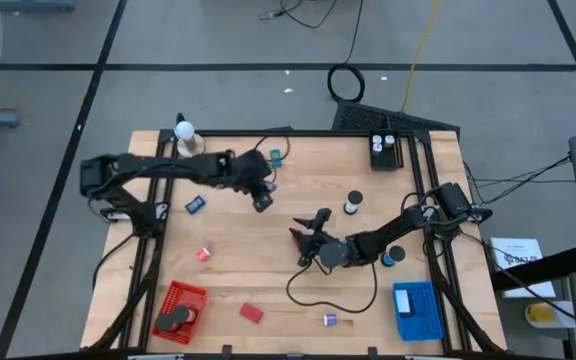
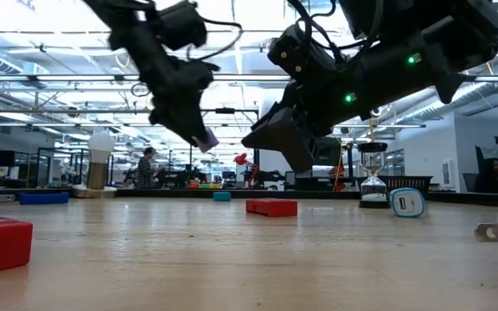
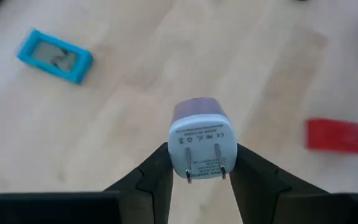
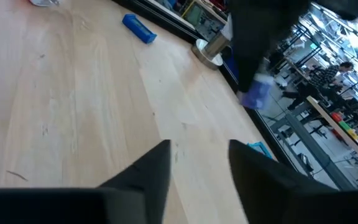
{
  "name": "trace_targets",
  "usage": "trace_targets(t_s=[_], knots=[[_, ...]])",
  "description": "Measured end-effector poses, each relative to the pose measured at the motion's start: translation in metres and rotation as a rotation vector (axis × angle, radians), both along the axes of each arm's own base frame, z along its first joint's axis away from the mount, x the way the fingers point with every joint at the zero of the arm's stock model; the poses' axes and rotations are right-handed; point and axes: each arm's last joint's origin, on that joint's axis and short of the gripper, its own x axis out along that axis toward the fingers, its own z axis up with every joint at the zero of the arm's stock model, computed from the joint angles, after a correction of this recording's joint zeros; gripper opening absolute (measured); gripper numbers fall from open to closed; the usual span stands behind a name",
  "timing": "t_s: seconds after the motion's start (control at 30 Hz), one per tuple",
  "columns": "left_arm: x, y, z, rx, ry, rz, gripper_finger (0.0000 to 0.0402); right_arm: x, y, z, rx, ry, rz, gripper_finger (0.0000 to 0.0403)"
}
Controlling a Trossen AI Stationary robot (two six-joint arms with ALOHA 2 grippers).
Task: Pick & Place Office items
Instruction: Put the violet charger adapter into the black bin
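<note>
My left gripper (image 3: 202, 168) is shut on a small white and purple plug adapter (image 3: 202, 140) with two metal prongs, held above the table's middle (image 1: 261, 197). In the low view the adapter (image 2: 204, 138) hangs high over the wood. My right gripper (image 4: 197, 162) stands open with nothing between its fingers, right of centre (image 1: 313, 240), beside a small red piece (image 1: 295, 236). On the table lie a blue frame piece (image 3: 55, 56), a red block (image 1: 251, 313), a pink piece (image 1: 204, 254), a teal bit (image 1: 275, 155) and a blue and white roll (image 2: 407, 203). My left gripper pinches the adapter's two opposite sides (image 3: 174, 158) between its two fingers, close to the pronged end. The pronged white face looks back at the wrist and the purple end points away. The fingers slant down toward the table. The adapter is lifted clear.
A red mesh basket (image 1: 180, 310) stands near left and a blue one (image 1: 415, 310) near right. A black cable (image 1: 333, 290) loops on the wood below my right gripper. At the back stand a white ball on a tan base (image 1: 185, 135), a black box (image 1: 383, 150) and an hourglass (image 2: 373, 177).
</note>
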Motion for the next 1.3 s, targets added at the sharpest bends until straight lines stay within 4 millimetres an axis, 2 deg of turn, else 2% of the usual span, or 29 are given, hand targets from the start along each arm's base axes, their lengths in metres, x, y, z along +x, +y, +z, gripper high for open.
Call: trace_targets(t_s=[0.17, 0.27, 0.43, 0.73, 1.3], knots=[[0.021, 0.013, -0.011, 0.035, 0.184, -0.056, 0.0136, 0.000, 0.000, 0.000, -0.001, 0.003, 0.000, 0.0080], [0.038, 0.017, -0.020, 0.066, 0.218, -0.128, 0.0136, 0.000, 0.000, -0.001, -0.004, 0.010, 0.001, 0.0047], [0.055, 0.022, -0.035, 0.095, 0.271, -0.215, 0.0136, -0.001, 0.000, -0.002, -0.007, 0.025, 0.002, 0.0007], [0.060, 0.023, -0.053, 0.116, 0.332, -0.306, 0.0136, -0.001, 0.002, -0.002, -0.008, 0.027, 0.009, 0.0006], [0.061, 0.022, -0.055, 0.095, 0.319, -0.333, 0.0148, -0.001, 0.002, -0.002, -0.007, 0.026, 0.008, 0.0001]])
